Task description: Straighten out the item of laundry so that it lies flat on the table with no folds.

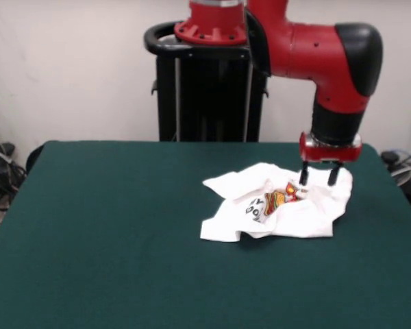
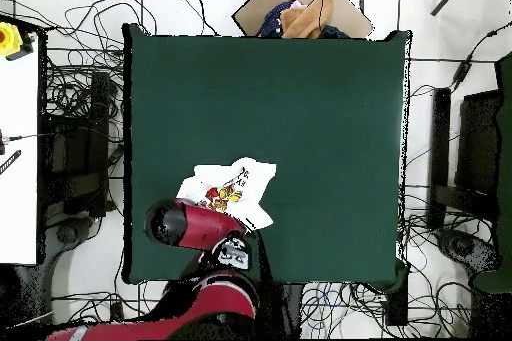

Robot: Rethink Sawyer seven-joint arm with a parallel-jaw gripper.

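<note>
Jaws spread apart, two dark fingers (image 1: 304, 175) pointing straight down with a clear gap between them, pinching nothing. Gripper (image 1: 319, 177) hanging from the red and black arm (image 1: 332, 62), tips at the upper rim of the crumpled white T-shirt (image 1: 277, 210), whether touching the cloth or hovering just above cannot be told.

In the front view, shirt bunched mostly below and to the left of the jaws, lying on the dark green bench (image 1: 109, 233). Many folds and ridges across the cloth, far from flat. Red-orange print (image 1: 279, 199) and a scrap of black lettering (image 1: 255, 208) showing in a crease just down-left of the jaws, lettering tilted and partly swallowed by folds. One loose corner reaching out farthest from the jaws at the lower left of the heap; another flap poking up-left.

In the overhead view, arm (image 2: 185, 225) covering the side of the shirt (image 2: 235, 189) nearest the base, jaws hidden beneath it. Print (image 2: 222, 195) visible just past the arm's edge, white cloth spreading away from it toward the middle of the bench (image 2: 330, 117). Black pedestal (image 1: 209, 96) standing behind the jaws at the bench's far edge in the front view.
</note>
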